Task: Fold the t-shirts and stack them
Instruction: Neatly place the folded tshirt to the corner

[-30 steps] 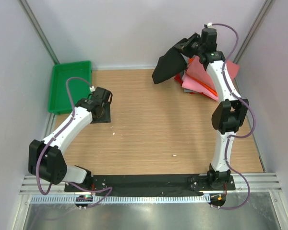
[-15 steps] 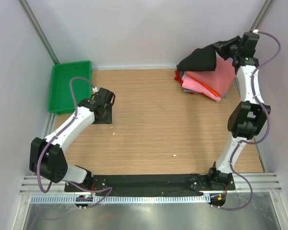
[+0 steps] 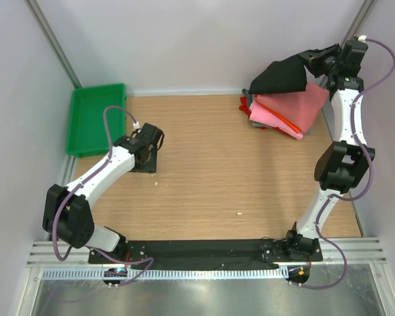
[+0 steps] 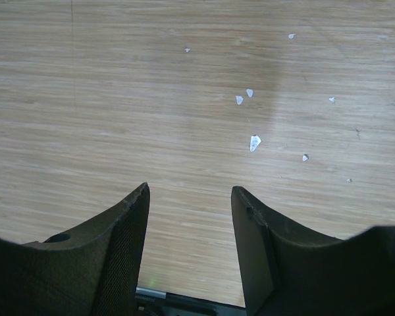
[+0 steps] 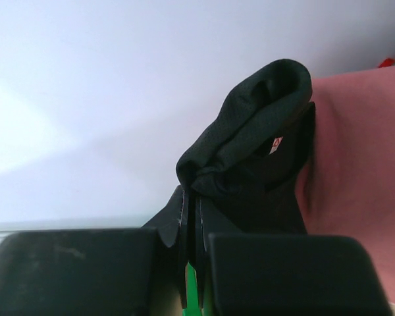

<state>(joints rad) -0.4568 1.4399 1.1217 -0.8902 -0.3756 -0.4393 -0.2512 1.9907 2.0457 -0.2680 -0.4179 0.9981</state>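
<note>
- Two changes since a second ago. First, my right gripper has swung from above the left side of the stack out to the far right corner, and the black t-shirt went with it.
- Second, my left gripper has edged slightly to the right. It sits low over the table, near the green tray.
- Right gripper, wrist view: the jaws are pinched tight on a bunched fold of the black t-shirt.
- Left gripper, wrist view: the jaws stand apart with nothing between them. Below is bare wood with a few white flecks.
- Black t-shirt, long axis: it runs roughly left to right along the far edge. The pinched end points right, towards the gripper. The free end spreads left and slightly nearer, over the far left corner of the stack. A second ago it hung off the stack's left side, over the table.
- I cannot tell whether the free end rests on the stack or hangs just above it.
- The stack lies at the far right of the table, with the salmon-pink t-shirt on top and a red t-shirt showing at its left edge.
</note>
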